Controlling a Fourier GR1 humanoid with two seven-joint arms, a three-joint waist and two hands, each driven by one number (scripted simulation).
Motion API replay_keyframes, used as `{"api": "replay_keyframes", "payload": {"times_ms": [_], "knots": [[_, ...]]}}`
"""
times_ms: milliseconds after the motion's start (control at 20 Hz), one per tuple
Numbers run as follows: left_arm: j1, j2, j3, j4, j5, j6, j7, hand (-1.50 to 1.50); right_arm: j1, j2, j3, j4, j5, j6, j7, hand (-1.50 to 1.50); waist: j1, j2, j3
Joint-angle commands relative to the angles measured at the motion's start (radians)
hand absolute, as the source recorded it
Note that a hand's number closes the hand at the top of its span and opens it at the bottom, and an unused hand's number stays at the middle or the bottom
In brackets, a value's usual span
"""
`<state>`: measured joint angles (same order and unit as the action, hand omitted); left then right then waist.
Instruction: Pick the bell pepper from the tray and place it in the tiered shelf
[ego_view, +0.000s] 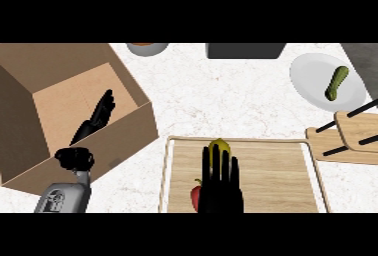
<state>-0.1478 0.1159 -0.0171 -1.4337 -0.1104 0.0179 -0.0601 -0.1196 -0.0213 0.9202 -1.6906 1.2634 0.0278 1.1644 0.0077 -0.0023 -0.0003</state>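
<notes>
From the head view I see my right hand (220, 187) coming up from the lower edge over the wooden tray (280, 172), fingers straight and stretched forward, holding nothing. It lies flat above the tray's left half. Just beside its lower left edge a red piece with a green stem peeks out: I take this for the bell pepper (196, 194), mostly hidden under the hand, still on the tray. At the tips of the fingers, near the tray's far rim, sits a yellowish-olive rounded item (218, 145); I cannot tell what it is.

My left hand (94, 120) shows at the view's left, over the open cardboard box (44, 95), fingers straight and pointing up and away, resting, with nothing in it. Its grey forearm (65, 197) enters at the lower left.

To the right of the tray, the tiered shelf (354, 137) shows as light wooden boards with black rods, partly cut off by the view's edge. Behind it a white plate (310, 75) carries a green pickle-like vegetable (337, 82). At the counter's far edge I see a grey bowl (148, 48) and a dark rectangular object (245, 50).
</notes>
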Motion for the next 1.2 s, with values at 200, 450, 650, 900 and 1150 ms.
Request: {"api": "replay_keyframes", "payload": {"times_ms": [200, 450, 650, 900, 1150], "knots": [[-0.043, -0.036, -0.027, 0.007, -0.039, 0.001, 0.078, 0.0, -0.038, 0.02, 0.019, 0.091, -0.042, -0.095, 0.16, -1.5, -0.005, 0.003, 0.0], [-0.019, -0.022, 0.012, 0.007, -0.028, -0.039, 0.068, 0.0, 0.029, 0.019, -0.045, 0.125, -0.024, -0.105, 0.052, -1.5, -0.012, 0.002, 0.0], [0.01, -0.05, -0.023, -0.097, -0.048, -0.049, 0.118, 0.0, -0.015, 0.021, 0.023, 0.17, -0.061, -0.143, 0.129, 1.5, 0.0, 0.001, 0.001], [-0.045, -0.04, 0.028, -0.022, -0.052, -0.059, 0.103, 0.0, -0.035, 0.021, 0.029, 0.191, -0.021, -0.052, 0.082, 1.5, -0.008, 0.002, 0.0], [-0.037, -0.042, 0.043, -0.028, -0.056, -0.082, 0.1, 0.0, -0.079, 0.021, 0.013, 0.154, -0.013, -0.033, 0.079, 1.5, -0.006, 0.002, 0.0]]}}
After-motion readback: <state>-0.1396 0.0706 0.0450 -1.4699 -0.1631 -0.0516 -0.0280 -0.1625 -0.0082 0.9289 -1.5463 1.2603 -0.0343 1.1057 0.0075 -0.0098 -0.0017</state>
